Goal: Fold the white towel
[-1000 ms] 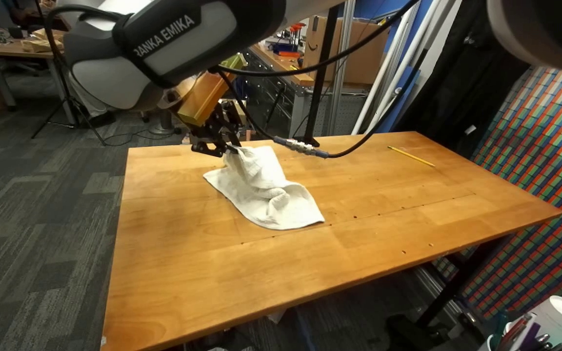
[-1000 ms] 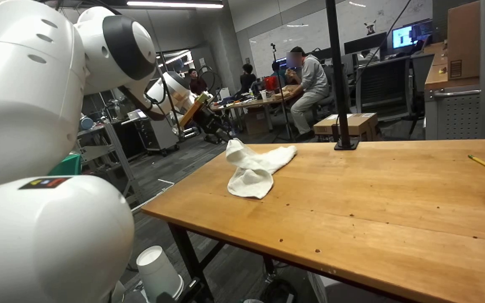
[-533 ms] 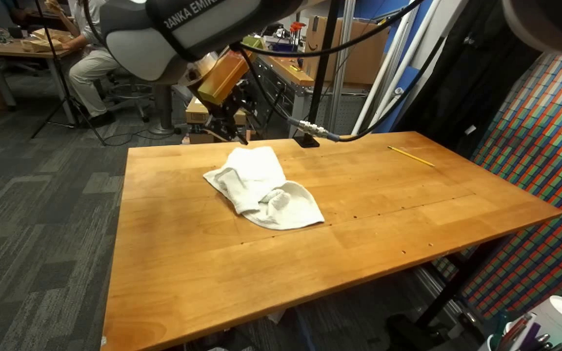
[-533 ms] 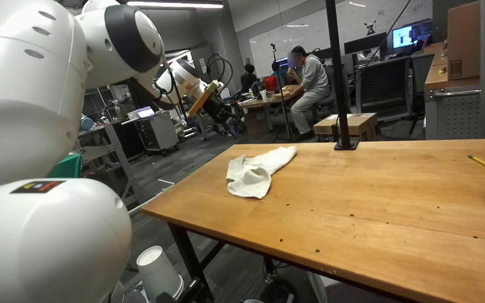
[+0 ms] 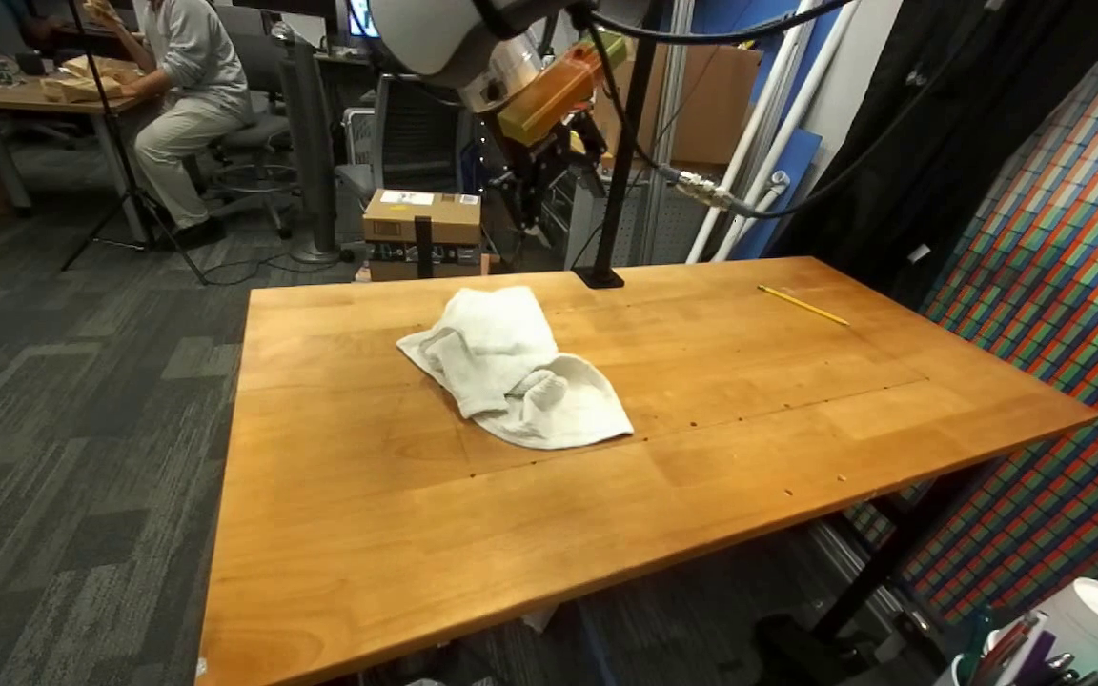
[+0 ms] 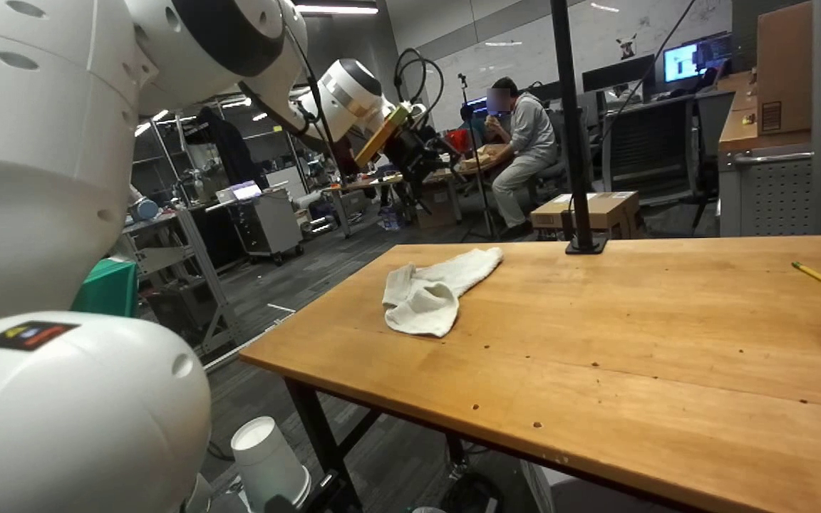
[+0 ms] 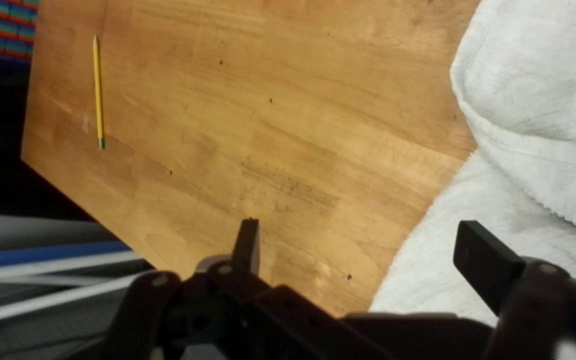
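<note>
The white towel [image 5: 497, 333] lies rumpled on the wooden table [image 5: 368, 534], one part folded over the rest and a small bunched ridge near its middle. It also shows in an exterior view [image 6: 428, 306] close to the table's edge. My gripper [image 5: 563, 208] hangs in the air above the towel, apart from it. In the wrist view the gripper [image 7: 359, 222] is open, its black fingertips [image 7: 488, 265] wide apart with nothing between them. Beyond them the towel [image 7: 533, 80] fills the right side, with an overlapping hemmed edge.
A yellow pencil [image 5: 803, 306] rests on the table away from the towel. A black post [image 6: 586, 246] stands at the table's edge, and in an exterior view my gripper is close to it. A black cable [image 5: 768, 211] hangs from the arm over the tabletop.
The gripper has let go of the towel's raised corner, which has dropped onto the rest of the cloth. My arm has risen away from the table, with the jaws now spread.
</note>
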### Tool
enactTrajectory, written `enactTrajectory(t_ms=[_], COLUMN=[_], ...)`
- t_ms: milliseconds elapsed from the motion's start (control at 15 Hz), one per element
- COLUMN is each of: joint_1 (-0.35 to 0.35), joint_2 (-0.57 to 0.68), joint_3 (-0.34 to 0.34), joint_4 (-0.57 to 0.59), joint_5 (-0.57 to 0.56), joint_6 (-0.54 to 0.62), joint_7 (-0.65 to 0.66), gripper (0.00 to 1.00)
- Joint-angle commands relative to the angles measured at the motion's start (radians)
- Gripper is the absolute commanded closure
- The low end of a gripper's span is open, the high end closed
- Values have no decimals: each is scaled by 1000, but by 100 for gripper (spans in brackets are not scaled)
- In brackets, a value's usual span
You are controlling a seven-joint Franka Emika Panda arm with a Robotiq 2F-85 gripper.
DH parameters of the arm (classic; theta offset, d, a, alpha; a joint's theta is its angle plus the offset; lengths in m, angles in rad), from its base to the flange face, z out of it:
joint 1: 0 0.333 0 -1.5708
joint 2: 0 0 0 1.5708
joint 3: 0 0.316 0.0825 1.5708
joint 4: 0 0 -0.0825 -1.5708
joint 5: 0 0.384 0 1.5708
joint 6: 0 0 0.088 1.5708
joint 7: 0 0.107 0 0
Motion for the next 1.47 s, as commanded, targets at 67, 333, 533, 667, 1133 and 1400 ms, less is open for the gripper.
enactTrajectory(t_ms=[67, 333, 533, 667, 1133, 1400], joint_1=[-131, -222, -276, -295, -329, -327], joint_2=[-142, -213, -272, -295, -374, -403], joint_3=[66, 111, 122, 119, 102, 102], joint_4=[-152, -241, -329, -374, -544, -659], joint_5=[183, 387, 532, 587, 569, 507], joint_6=[-8, -18, 4, 17, 202, 401], joint_7=[-1, -22, -31, -31, -62, -56], gripper=[0, 0, 0, 0, 0, 0])
